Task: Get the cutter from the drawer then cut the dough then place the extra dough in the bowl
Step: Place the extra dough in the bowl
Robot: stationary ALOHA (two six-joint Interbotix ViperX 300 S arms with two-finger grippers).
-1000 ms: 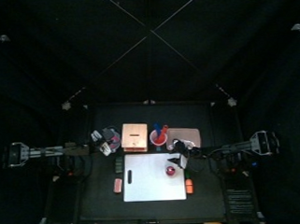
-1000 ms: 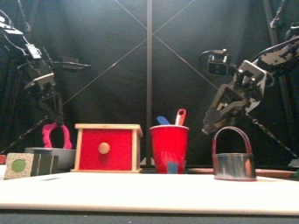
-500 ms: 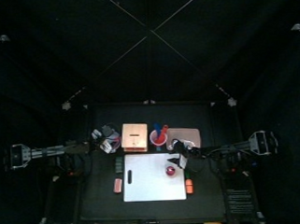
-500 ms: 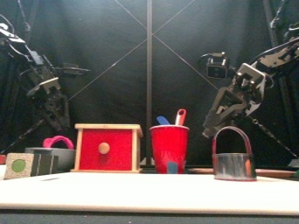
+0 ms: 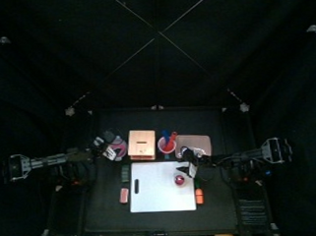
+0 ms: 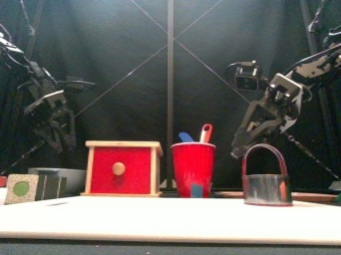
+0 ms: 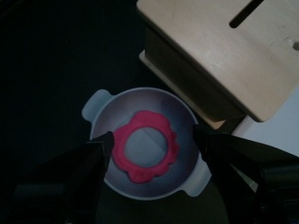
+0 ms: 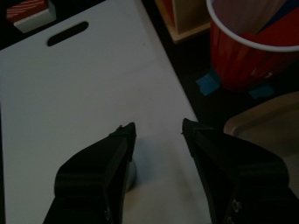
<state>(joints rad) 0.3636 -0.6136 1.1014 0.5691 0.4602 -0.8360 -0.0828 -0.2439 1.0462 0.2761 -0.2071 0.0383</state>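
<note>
Dim, dark surroundings, overhead light, white cutting board (image 5: 161, 189) brightest, soft shadows

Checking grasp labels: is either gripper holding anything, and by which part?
Nothing held. Left gripper open above the dough ring in the bowl; right gripper open above the white board.

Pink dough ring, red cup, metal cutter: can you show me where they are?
Pink dough ring (image 7: 119, 149): left wrist view, on its side band.
Red cup (image 6: 193, 167): front view, on its front wall.
Metal cutter (image 6: 266, 189): front view, on its round metal band.
</note>
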